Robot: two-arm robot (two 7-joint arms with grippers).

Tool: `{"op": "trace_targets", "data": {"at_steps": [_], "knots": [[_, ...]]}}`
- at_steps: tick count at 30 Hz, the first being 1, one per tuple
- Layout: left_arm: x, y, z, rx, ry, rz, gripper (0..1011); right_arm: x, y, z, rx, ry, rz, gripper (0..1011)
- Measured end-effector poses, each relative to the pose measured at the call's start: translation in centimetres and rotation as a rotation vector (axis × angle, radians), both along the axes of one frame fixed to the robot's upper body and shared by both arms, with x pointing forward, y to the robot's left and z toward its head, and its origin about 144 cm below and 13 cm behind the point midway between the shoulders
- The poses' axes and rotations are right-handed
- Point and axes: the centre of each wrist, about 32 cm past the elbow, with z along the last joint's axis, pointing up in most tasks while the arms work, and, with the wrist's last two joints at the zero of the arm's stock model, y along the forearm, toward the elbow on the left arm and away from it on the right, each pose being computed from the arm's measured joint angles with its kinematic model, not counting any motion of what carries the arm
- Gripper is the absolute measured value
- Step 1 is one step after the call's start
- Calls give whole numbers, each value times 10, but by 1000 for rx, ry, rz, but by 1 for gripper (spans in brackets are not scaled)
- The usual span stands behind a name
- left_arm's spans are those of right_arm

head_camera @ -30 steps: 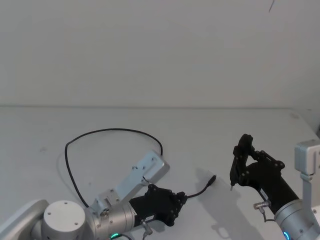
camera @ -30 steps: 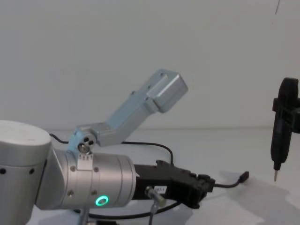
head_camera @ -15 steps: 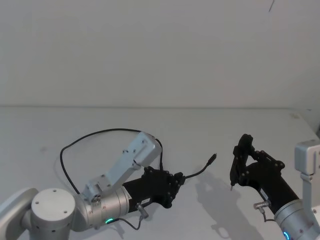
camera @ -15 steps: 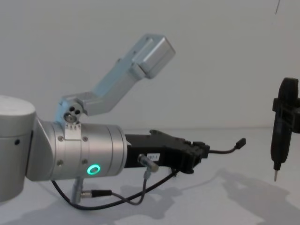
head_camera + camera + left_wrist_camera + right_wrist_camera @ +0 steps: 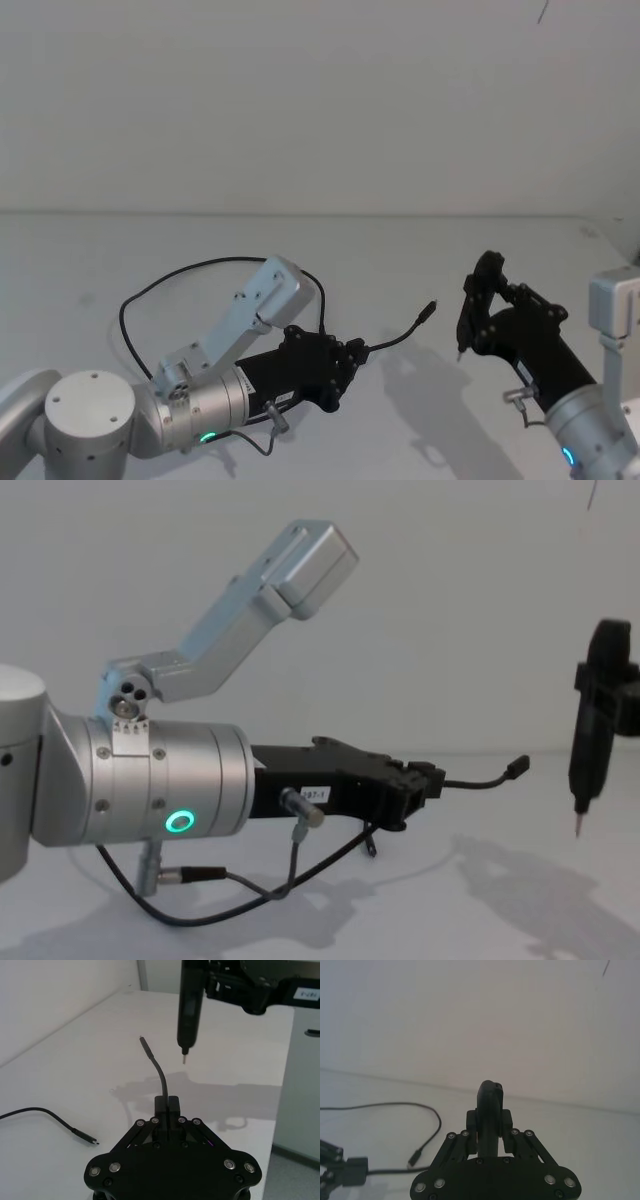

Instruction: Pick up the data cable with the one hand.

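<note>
Left gripper (image 5: 355, 352) pinches the data cable (image 5: 470, 782) just behind 1 raised plug (image 5: 517, 769); slack trailing behind could drag it free, or the plug could strike the right gripper's (image 5: 478, 305) clamped pointed tool (image 5: 590, 730) ahead.

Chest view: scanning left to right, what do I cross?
Silver cylinder of the left arm → left tool, shut on the cable → plug at the cable's free end → right tool, upright.
</note>
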Motion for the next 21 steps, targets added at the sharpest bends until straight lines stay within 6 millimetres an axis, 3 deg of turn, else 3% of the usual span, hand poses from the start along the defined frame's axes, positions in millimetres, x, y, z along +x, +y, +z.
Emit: {"op": "trace_targets", "data": {"at_steps": [21], "knots": [[-1,3,3,-5,-6,-10,35,40,19,27,33,-173,19,279]]}}
